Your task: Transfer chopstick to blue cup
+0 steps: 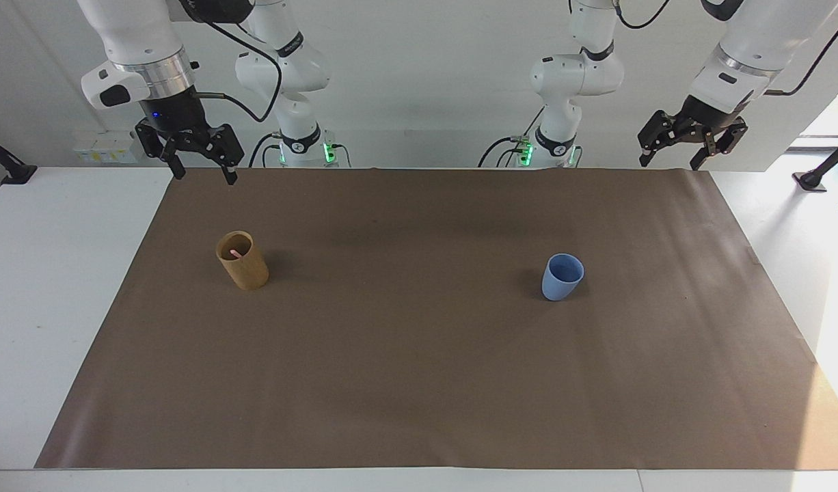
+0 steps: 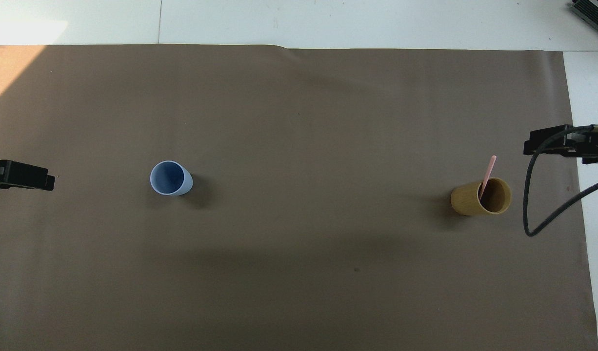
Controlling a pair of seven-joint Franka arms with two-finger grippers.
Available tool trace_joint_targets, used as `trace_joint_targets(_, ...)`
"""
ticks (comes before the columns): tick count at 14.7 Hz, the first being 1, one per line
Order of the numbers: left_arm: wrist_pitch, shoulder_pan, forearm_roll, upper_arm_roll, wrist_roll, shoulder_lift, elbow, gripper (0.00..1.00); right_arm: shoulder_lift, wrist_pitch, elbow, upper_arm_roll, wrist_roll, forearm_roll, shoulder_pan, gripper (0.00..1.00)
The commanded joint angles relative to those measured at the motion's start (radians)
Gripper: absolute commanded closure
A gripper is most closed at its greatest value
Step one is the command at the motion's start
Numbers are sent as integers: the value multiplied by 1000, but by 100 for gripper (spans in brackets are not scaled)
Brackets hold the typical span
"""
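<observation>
Chopstick point(image 2: 488, 176), thin pale pink, leans in tan holder point(image 1: 242, 260); both grippers' jaws released.

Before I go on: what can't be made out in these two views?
- Chopstick: its lower length is hidden inside the brown holder in both views; facing view shows only a short tip.
- Blue cup: looks empty, but its bottom is shadowed in both views.
- Left gripper and right gripper, both open: the overhead view's side edges cut them off; there only the tips show.
</observation>
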Motion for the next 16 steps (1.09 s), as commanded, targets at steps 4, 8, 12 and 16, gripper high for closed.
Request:
trace_joint_targets(4,-5,15,15,-9,5,-13,-6,0,-25,24,-34,-2,-14,21,-10,0)
trace_joint_targets(8,-5,15,15,-9,5,-13,-6,0,-27,41,-41,-2,-19,21,-11,0)
trace_joint_targets(12,-5,15,15,-9,3,-13,-6,0,-27,43,-41,-2,-22,21,-13,0)
trace_joint_targets(16,-5,15,15,-9,5,-13,-6,0,-27,43,-41,-2,-22,19,-13,0)
